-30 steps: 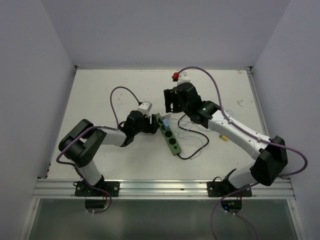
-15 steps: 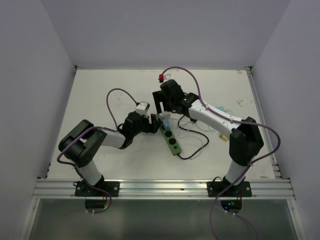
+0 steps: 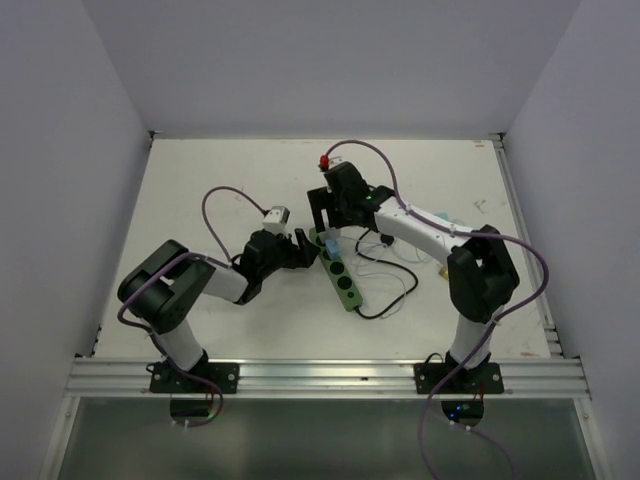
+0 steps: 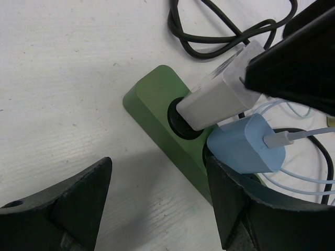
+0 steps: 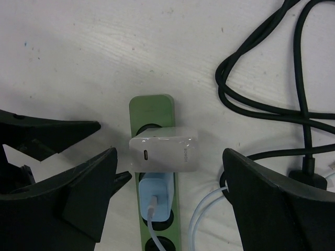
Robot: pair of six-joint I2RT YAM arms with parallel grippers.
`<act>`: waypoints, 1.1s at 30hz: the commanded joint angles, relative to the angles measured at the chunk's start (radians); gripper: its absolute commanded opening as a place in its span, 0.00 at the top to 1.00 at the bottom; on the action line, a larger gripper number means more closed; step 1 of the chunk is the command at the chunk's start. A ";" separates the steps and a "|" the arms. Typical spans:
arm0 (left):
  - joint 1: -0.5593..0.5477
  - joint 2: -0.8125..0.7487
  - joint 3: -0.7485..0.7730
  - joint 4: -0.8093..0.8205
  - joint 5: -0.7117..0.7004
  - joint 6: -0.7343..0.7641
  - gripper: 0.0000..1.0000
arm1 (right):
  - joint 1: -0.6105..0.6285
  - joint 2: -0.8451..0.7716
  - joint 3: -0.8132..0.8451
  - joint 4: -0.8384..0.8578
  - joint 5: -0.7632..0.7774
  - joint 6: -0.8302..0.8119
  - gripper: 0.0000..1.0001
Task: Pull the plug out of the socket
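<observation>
The socket, a green strip, lies mid-table with its far end below my right wrist. A white plug fills its end outlet, and a blue plug with a pale cable sits in the outlet beside it. My right gripper hangs open above the white plug, one finger on each side, apart from it. My left gripper is open low on the table. Its right finger rests at the strip's edge under the blue plug. The white plug leans out of the strip.
The strip's black cord loops on the table right of the socket, beside a thin pale cable. A small yellow item lies under the right forearm. The left gripper and right gripper crowd the strip's far end.
My right arm has moved down, bringing its gripper closer to the strip's far end. Both grippers have opened wider. The left gripper has shifted slightly.
</observation>
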 commanded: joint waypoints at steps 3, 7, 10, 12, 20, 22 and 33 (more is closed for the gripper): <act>0.008 0.039 0.012 0.118 0.036 -0.056 0.23 | 0.001 0.045 0.011 0.016 -0.049 -0.013 0.15; 0.009 0.055 0.020 0.122 0.041 -0.055 0.23 | 0.003 0.068 0.020 0.016 -0.046 -0.019 0.15; 0.009 0.072 0.032 0.116 0.044 -0.050 0.23 | 0.003 0.084 0.031 0.011 -0.049 -0.020 0.19; 0.009 0.082 0.043 0.115 0.042 -0.053 0.23 | 0.003 0.085 0.029 0.011 -0.054 -0.017 0.25; 0.009 0.121 0.050 0.099 0.036 -0.056 0.24 | 0.001 0.098 0.035 -0.007 -0.074 -0.019 0.45; 0.009 0.121 0.050 0.084 0.029 -0.053 0.27 | -0.003 0.096 0.035 -0.006 -0.091 -0.013 0.50; 0.009 0.156 0.081 -0.031 -0.011 -0.052 0.31 | -0.043 0.067 0.025 0.005 -0.149 0.021 0.71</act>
